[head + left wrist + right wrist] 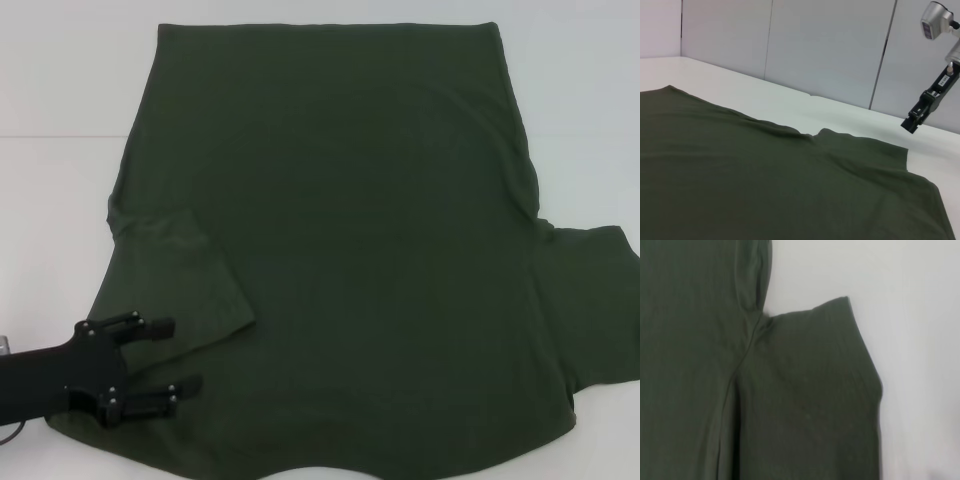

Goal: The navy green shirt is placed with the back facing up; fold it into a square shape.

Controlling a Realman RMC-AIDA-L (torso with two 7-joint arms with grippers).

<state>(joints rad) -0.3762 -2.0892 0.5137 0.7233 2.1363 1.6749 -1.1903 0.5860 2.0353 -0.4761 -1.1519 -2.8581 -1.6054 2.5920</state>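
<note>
1. Head view showed the large dark olive-green cotton shirt (pixel 340 240) spread flat, back up, on the white bench (pixel 50 220).
2. My left fingers (pixel 165 355) hovered spread apart over its folded-in left sleeve (pixel 180 270).
3. My right gripper (pixel 920 112) hung raised beyond the outspread right sleeve (pixel 810 390); I cannot tell its state.

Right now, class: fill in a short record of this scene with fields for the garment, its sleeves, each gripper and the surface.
garment: shirt, olive green, spread flat, plain side up
left sleeve: folded in over the body
right sleeve: spread out on the table
left gripper: jaws open, over the shirt's near left corner
right gripper: raised above the table beyond the right sleeve
surface: white table
</note>
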